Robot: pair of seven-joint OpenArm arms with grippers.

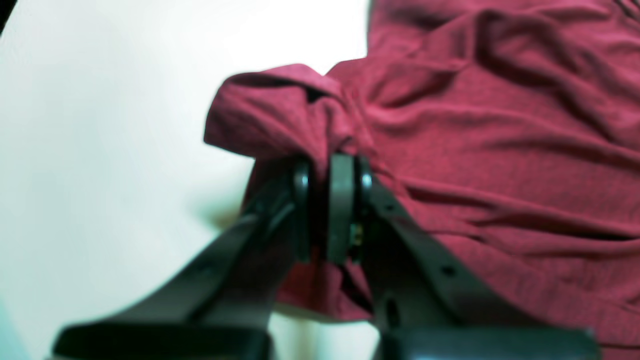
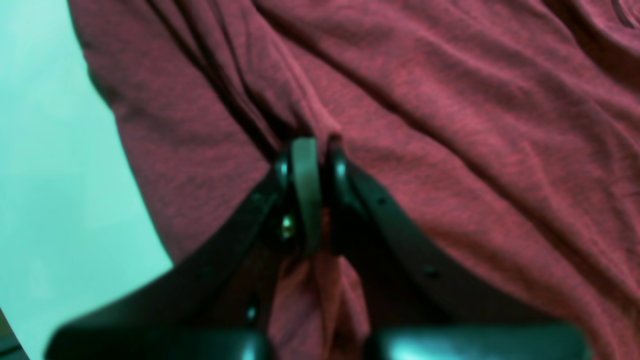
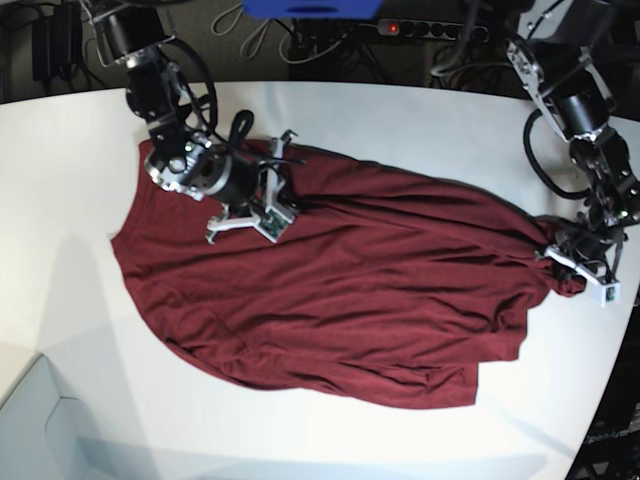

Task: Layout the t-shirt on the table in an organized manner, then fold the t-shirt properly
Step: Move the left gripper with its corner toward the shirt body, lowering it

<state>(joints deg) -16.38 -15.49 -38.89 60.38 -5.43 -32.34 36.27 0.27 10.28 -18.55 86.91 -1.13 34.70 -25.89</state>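
The dark maroon t-shirt (image 3: pixel 340 290) lies spread and wrinkled across the white table (image 3: pixel 400 110). In the base view my right gripper (image 3: pixel 287 195) is on the shirt's upper left part, shut on a pinch of fabric. The right wrist view shows that gripper (image 2: pixel 312 150) clamped on a ridge of cloth (image 2: pixel 450 125). My left gripper (image 3: pixel 562 258) is shut on the shirt's far right edge, near the table's rim. In the left wrist view the left gripper (image 1: pixel 331 169) pinches a bunched fold of the shirt (image 1: pixel 280 110), lifted slightly off the table (image 1: pixel 100 125).
Cables and a power strip (image 3: pixel 430 28) lie behind the table's back edge. The curved table edge (image 3: pixel 612 400) runs close to the left arm. A pale grey surface (image 3: pixel 40 420) sits off the front left corner. Bare tabletop surrounds the shirt.
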